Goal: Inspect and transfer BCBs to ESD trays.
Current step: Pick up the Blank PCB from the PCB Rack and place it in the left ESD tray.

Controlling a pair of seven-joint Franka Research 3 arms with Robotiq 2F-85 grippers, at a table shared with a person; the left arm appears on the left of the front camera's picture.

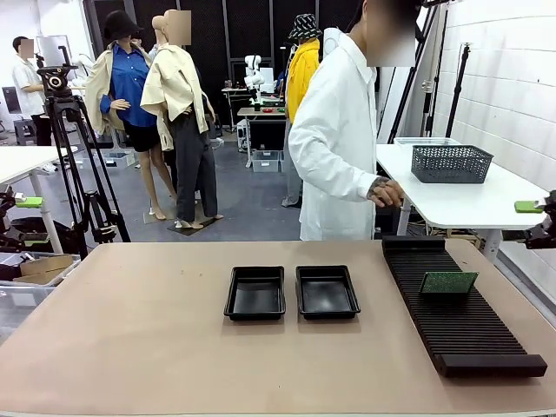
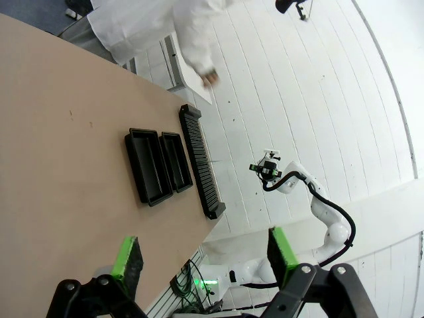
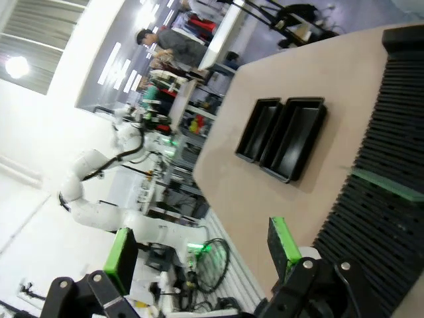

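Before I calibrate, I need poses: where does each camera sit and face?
Front: fixed between the arms, facing across the table to the person; left end effector and right end effector at the edges.
Left wrist: at the table's left side, looking over its own open fingers at the ESD trays and rack.
Right wrist: at the right side, own fingers low, over the rack's BCB toward the trays.
Shared: trays and rack.

The tan table (image 1: 130, 347) is carrying three things on its top. Near the middle, the left-hand ESD tray (image 1: 255, 293) is sitting just beside the right-hand ESD tray (image 1: 327, 291), long sides parallel, a narrow gap showing between them. A long black ribbed rack (image 1: 460, 321) is lying apart on the right, running from the far edge toward the near edge.
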